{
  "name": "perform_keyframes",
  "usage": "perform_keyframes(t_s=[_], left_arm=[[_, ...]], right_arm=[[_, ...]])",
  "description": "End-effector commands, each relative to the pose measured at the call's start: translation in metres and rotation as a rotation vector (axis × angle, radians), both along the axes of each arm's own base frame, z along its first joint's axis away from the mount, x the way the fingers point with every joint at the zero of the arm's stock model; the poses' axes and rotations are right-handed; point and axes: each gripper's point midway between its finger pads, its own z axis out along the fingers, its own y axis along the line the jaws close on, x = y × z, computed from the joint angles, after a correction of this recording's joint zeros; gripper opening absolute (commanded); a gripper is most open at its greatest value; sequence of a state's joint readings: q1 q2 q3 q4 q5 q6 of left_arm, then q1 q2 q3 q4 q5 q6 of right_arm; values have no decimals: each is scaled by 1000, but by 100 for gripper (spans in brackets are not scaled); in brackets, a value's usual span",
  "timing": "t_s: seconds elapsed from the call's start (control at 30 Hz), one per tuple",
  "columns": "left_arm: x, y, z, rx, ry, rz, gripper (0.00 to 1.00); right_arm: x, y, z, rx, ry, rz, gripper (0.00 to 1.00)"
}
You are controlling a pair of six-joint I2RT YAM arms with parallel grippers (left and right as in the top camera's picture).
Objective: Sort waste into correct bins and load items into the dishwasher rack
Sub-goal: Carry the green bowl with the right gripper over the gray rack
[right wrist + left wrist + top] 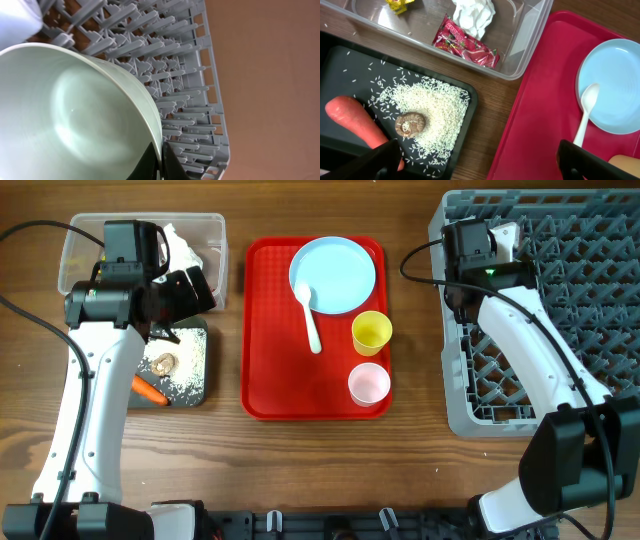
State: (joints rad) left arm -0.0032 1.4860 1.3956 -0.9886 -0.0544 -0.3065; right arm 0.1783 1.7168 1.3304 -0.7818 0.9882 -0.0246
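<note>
My left gripper [188, 290] [480, 165] is open and empty, above the gap between the black tray [350, 65] and the red serving tray [540, 125]. The black tray holds the carrot [355, 120], brown lump [410, 124] and rice [440, 107]. The clear tub [530, 35] holds tissue [474, 15], a red wrapper [465, 42] and a yellow wrapper [400, 4]. My right gripper [161, 162] [492, 250] is shut on the rim of a pale green bowl [75, 115] over the rack [190, 85] [590, 290].
The red tray [300, 380] carries the blue plate [340, 270], white spoon [310, 320], yellow cup [371, 332] and pink cup [368, 384]. Another pale rounded dish [15, 20] shows at the top left of the right wrist view.
</note>
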Motion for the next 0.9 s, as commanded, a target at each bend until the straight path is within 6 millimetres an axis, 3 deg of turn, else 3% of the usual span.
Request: perform_keyframes(t_s=[0.0, 0.13, 0.87], left_arm=[[0, 1, -2, -12, 5, 18, 100], [0, 1, -2, -12, 5, 18, 100], [0, 1, -2, -12, 5, 18, 100]], right_arm=[[-3, -1, -3, -32, 31, -4, 4], [-9, -14, 18, -171, 7, -61, 4], [-7, -11, -12, -171, 143, -16, 4]])
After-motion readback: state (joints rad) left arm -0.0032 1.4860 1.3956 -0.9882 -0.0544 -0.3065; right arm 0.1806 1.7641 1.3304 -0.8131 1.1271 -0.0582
